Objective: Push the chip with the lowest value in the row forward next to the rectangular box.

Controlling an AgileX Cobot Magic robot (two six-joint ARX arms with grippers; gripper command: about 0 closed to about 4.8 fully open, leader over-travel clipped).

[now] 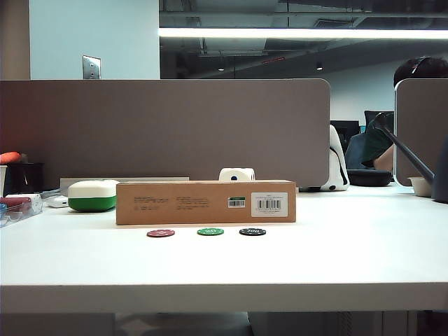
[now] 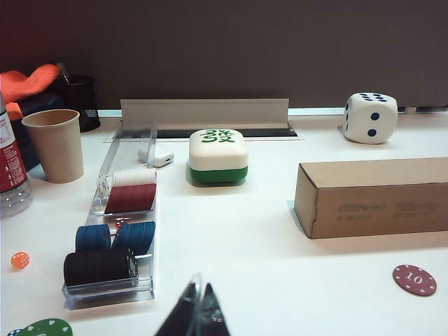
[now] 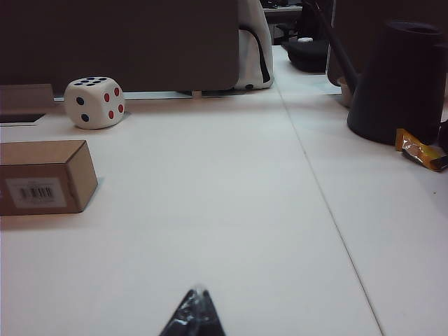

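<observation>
The row lies just in front of the rectangular box (image 1: 205,202): the dark-red chip (image 1: 160,233) on the left, a green chip (image 1: 210,232) in the middle, a black chip (image 1: 252,232) on the right. In the left wrist view the red chip (image 2: 414,280) reads 10 and lies a short gap before the box (image 2: 374,198). My left gripper (image 2: 200,287) is shut and empty, well to the left of that chip. My right gripper (image 3: 199,292) is shut and empty over bare table, right of the box's end (image 3: 43,175). Neither gripper shows in the exterior view.
A white-and-green case (image 2: 218,157) sits left of the box and a big die (image 2: 369,117) behind it. A clear tray of stacked chips (image 2: 119,231), a paper cup (image 2: 54,145) and a bottle (image 2: 10,168) stand at the left. A black can (image 3: 399,77) stands far right.
</observation>
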